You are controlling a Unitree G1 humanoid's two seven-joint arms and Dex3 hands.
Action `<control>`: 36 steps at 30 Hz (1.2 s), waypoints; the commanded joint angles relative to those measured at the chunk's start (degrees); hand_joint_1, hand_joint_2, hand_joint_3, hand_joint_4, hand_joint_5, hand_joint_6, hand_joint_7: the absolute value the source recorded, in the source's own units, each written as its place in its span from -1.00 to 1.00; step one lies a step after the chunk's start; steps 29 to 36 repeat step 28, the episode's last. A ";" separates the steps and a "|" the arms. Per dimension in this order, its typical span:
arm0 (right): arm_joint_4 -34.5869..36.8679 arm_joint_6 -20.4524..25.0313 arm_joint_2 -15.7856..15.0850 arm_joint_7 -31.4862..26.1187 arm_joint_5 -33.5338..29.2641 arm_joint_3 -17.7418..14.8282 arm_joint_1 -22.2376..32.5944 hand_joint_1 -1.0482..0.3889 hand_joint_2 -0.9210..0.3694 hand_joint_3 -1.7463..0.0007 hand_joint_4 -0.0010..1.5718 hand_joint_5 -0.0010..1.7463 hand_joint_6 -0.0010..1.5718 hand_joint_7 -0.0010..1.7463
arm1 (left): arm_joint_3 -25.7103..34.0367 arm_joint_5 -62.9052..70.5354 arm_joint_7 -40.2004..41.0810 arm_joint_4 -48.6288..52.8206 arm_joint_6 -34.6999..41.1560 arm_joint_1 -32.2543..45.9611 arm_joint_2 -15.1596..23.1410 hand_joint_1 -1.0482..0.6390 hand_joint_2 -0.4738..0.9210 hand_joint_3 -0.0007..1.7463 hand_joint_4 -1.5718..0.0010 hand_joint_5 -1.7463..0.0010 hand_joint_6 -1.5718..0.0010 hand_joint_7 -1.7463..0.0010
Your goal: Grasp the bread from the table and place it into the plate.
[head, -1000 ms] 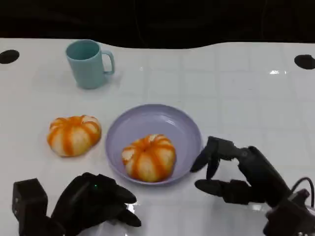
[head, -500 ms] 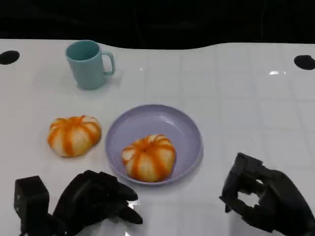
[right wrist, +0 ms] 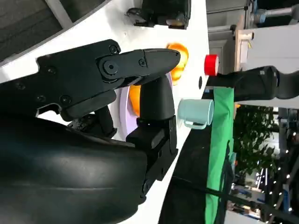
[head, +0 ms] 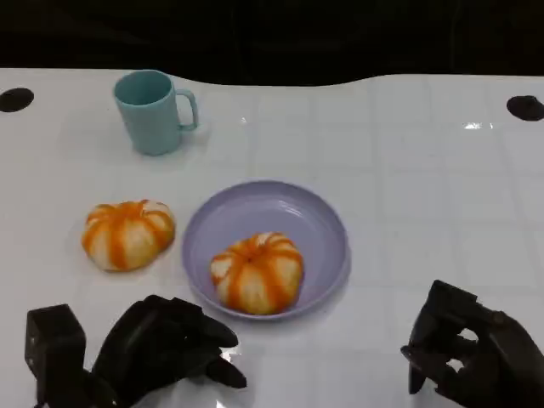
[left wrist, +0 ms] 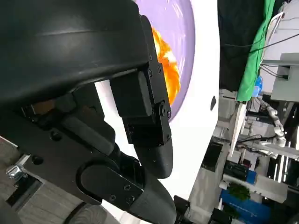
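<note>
One orange-striped bread lies in the lilac plate at the table's middle; it also shows in the left wrist view on the plate. A second, like bread sits on the table just left of the plate. My right hand is low at the front right, well apart from the plate, its fingers bent with a gap and nothing in them. My left hand rests at the front left, empty, its fingers pointing toward the plate's near rim.
A teal mug stands at the back left, handle to the right. Two black round holes mark the table's far corners. Bare white table lies right of the plate.
My right hand has drawn back from the plate's right rim toward the front right corner, its fingers bending inward. The breads, plate, mug and left hand have stayed put.
</note>
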 commanded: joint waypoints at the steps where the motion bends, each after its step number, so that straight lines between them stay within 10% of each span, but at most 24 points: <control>1: 1.32 -0.38 1.09 0.88 0.94 -0.86 0.62 -0.20 -1.00 0.74 0.16 1.00 -0.10 1.00 | 0.27 -0.06 0.00 -0.46 -0.54 0.08 0.86 -1.00 0.75 -0.99 -1.00 0.75 -1.00 0.97; 36: 3.36 0.04 4.43 2.66 1.59 -2.13 -0.57 -0.24 -1.00 0.75 0.10 1.00 -0.16 1.00 | 0.52 -0.45 -0.22 -0.05 -0.29 -0.13 1.24 -1.00 0.74 -1.00 -1.00 0.74 -1.00 0.97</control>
